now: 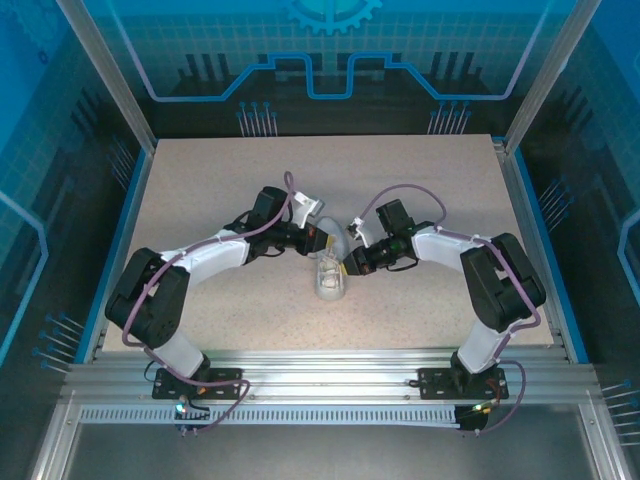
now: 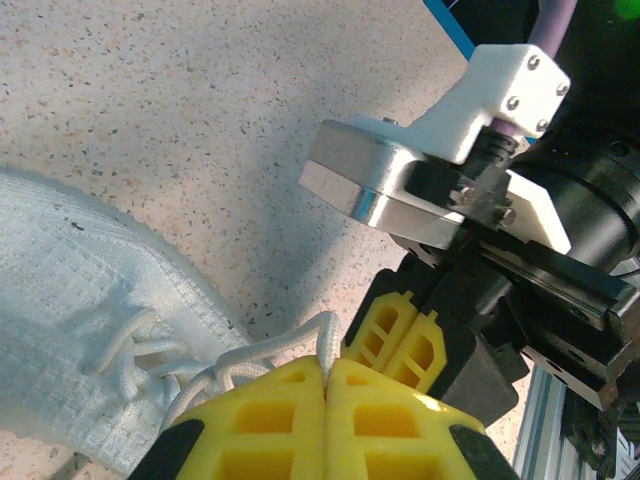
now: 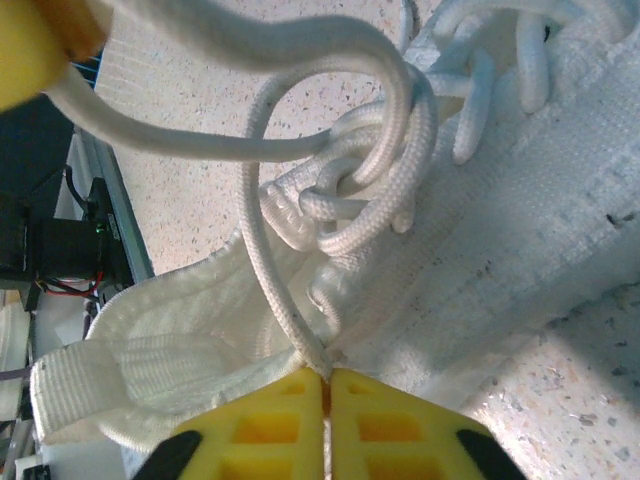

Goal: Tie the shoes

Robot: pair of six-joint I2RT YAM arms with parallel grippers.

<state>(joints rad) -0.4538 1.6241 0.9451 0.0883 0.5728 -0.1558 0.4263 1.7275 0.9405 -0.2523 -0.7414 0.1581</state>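
The white sneaker (image 1: 330, 277) is lying on the speckled surface (image 1: 200, 200) midway between the two arms. The left claw (image 2: 326, 385) is clenching a lace strand (image 2: 322, 338) beside the eyelets, while the right claw (image 3: 327, 388) is pinching the looped lace (image 3: 262, 250) over the shoe's tongue

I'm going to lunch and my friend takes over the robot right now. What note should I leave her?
The left gripper is shut on a lace right beside the sneaker.
The right gripper is shut on a second strand.
The sneaker lies on the table between the arms.
Done: both strands gripped; a loose tangle sits by the eyelets.
Left: no finished bow visible; it likely needs forming and tightening.
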